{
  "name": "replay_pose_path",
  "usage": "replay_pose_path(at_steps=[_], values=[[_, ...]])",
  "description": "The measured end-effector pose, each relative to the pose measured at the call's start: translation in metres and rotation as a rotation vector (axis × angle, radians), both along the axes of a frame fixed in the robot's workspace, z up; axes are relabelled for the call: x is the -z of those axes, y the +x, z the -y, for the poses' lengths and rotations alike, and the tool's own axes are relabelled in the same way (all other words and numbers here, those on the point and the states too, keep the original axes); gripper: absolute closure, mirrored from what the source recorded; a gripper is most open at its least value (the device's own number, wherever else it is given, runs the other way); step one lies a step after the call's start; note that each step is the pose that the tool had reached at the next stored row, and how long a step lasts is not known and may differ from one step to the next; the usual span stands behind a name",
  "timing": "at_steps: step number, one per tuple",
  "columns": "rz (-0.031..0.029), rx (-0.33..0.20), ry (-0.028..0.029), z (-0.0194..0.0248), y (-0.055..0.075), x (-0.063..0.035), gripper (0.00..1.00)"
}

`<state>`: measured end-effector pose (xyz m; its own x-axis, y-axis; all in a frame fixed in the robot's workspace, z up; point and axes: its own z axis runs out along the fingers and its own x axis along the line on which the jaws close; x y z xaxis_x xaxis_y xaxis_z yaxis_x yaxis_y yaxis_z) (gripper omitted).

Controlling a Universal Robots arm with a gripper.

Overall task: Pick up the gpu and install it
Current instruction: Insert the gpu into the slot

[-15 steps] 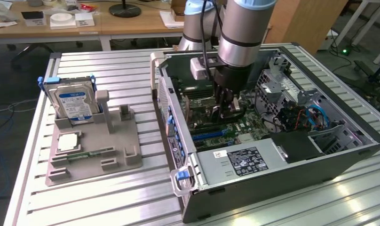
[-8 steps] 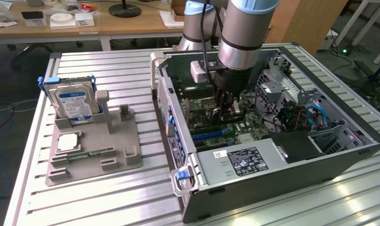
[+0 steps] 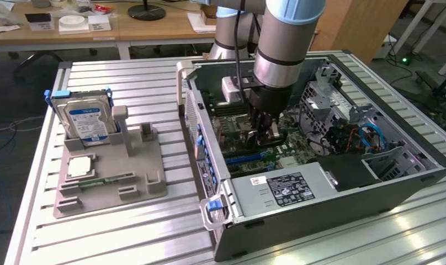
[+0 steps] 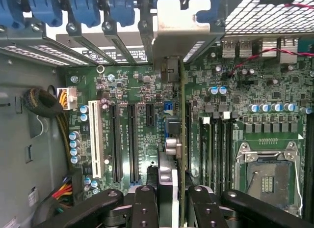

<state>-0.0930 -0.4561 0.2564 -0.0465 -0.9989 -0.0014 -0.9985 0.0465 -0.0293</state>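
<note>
Gripper (image 4: 169, 201) fingers were pinching the gpu (image 4: 180, 120) edge-on at the frame's centre, so keeping it dead upright over the motherboard (image 4: 235, 90) slot seemed the trick.

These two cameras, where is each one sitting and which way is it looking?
Exterior view: off the arm, raised, looking down at the slatted table, the open computer case and a grey tray holding a hard drive; the arm reaches down into the case.
Wrist view: on the wrist, looking along the gripper at the motherboard; its black fingers clamp the gpu, seen edge-on.
Shared: the gripper, the motherboard, the case interior.
</note>
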Motion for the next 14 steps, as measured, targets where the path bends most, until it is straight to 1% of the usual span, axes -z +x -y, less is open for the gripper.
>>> replay_pose_path(at_steps=[14], values=[[-0.0001,0.0,-0.0002,0.0002,-0.0045,0.011,0.72]])
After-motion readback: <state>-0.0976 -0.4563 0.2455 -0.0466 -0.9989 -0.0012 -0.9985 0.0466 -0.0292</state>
